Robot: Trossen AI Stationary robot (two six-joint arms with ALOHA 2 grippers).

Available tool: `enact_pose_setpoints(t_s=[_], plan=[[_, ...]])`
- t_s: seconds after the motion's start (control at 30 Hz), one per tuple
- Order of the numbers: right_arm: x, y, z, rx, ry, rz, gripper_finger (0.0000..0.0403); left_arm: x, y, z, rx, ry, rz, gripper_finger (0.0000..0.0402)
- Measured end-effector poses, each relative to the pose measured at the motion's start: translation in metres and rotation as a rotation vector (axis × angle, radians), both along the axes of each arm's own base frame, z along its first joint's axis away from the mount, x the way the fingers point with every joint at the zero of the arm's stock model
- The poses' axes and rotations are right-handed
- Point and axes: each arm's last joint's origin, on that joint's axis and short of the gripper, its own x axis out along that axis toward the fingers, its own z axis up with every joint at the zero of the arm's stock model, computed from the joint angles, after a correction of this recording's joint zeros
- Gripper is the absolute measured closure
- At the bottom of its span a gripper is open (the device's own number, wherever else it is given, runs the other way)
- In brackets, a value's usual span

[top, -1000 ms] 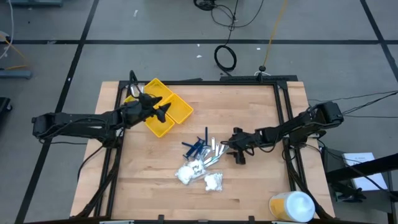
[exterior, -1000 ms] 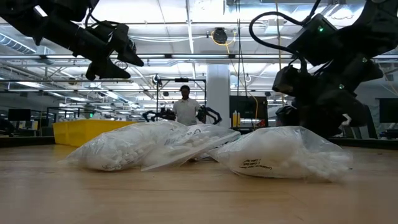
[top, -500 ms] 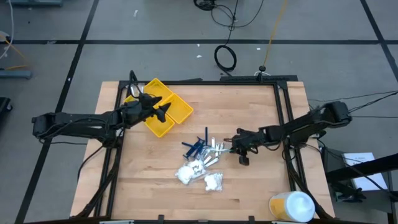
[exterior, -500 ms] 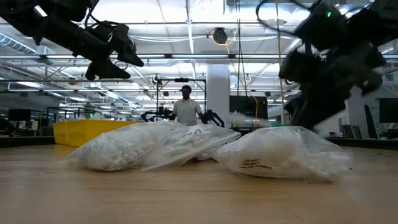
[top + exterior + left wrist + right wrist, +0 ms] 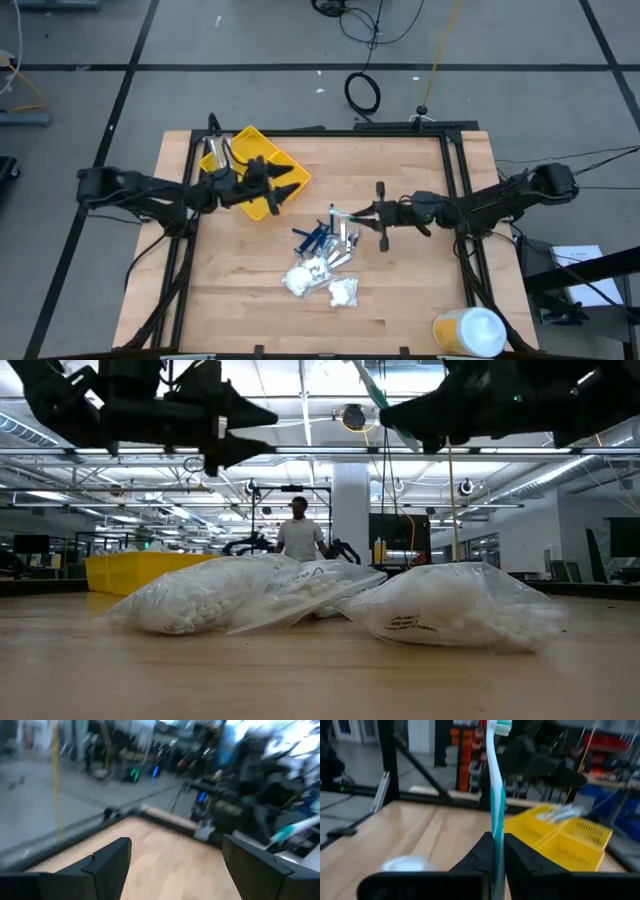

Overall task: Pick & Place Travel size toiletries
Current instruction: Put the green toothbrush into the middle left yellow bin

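Note:
My right gripper (image 5: 368,213) is above the table's middle, shut on a white-and-teal toothbrush (image 5: 345,212). Below it lie the other travel size toiletries: dark blue sticks (image 5: 312,236), silvery packets (image 5: 345,245) and two clear bags of white lumps (image 5: 303,278) (image 5: 343,292), which rest on the wood. My left gripper (image 5: 292,186) hangs open over the yellow tray's (image 5: 250,140) near right corner, with nothing between its fingers (image 5: 107,862). In the low view both grippers are well above the bags (image 5: 200,595). My right gripper pinches the toothbrush's handle (image 5: 496,827) between its two fingers. The fingers lie level, coming from the table's right, and the brush runs along them. Its bristle head (image 5: 502,725) sticks out past the fingertips toward the table's left. The brush is lifted clear of the pile.
A large white-and-yellow round container (image 5: 470,332) stands at the near right corner. The yellow tray holds something pale in one compartment (image 5: 565,812). A black frame (image 5: 455,160) runs along the table's sides. A person (image 5: 297,535) stands in the room beyond the table.
My right gripper has shut on the toothbrush at the pile, lifted it clear and swung up until it points level toward the table's left. My left gripper has moved from over the tray toward the table's middle and also levelled out, staying open.

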Motion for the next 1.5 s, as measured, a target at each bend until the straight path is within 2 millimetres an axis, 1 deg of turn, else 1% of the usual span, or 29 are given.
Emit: enact_pose_setpoints(t_s=[0.1, 0.2, 0.33, 0.53, 0.63, 0.73, 0.8, 0.9, 1.2, 1.3, 1.4, 1.5], plan=[[0.006, -0.003, -0.004, -0.001, -0.041, -0.015, 0.0387, 0.012, -0.007, -0.010, 0.057, -0.043, -0.029, 0.0102], [0.011, -0.004, -0.010, 0.016, -0.045, -0.021, 0.0387, 0.029, -0.013, -0.018, 0.063, -0.044, -0.058, 0.0098], [0.014, -0.004, -0.014, 0.016, -0.054, -0.024, 0.0386, 0.058, -0.023, -0.021, 0.120, -0.024, -0.141, 0.0097], [0.015, -0.004, -0.015, 0.016, -0.057, -0.022, 0.0386, 0.099, -0.044, -0.007, 0.249, -0.083, -0.278, 0.0117], [0.015, -0.004, -0.015, 0.016, -0.058, -0.022, 0.0386, 0.112, -0.052, -0.002, 0.293, -0.083, -0.296, 0.0129], [0.015, -0.004, -0.015, 0.016, -0.058, -0.022, 0.0386, 0.121, -0.056, 0.003, 0.311, -0.035, -0.309, 0.0140], [0.015, -0.004, -0.015, 0.015, -0.057, -0.022, 0.0386, 0.125, -0.056, 0.002, 0.305, 0.010, -0.311, 0.0147], [0.015, -0.004, -0.015, 0.009, -0.055, -0.022, 0.0386, 0.127, -0.056, 0.003, 0.289, 0.033, -0.309, 0.0157], [0.015, -0.004, -0.015, -0.007, -0.061, -0.022, 0.0386, 0.128, -0.055, 0.003, 0.307, 0.039, -0.307, 0.0184], [0.014, -0.004, -0.011, -0.007, -0.079, -0.022, 0.0385, 0.128, -0.055, 0.003, 0.325, 0.041, -0.304, 0.0196], [0.013, -0.004, -0.009, -0.008, -0.090, -0.021, 0.0385, 0.127, -0.055, 0.003, 0.327, 0.040, -0.301, 0.0215], [0.013, -0.004, -0.009, -0.009, -0.086, -0.020, 0.0385, 0.128, -0.054, 0.003, 0.328, 0.039, -0.299, 0.0248]])
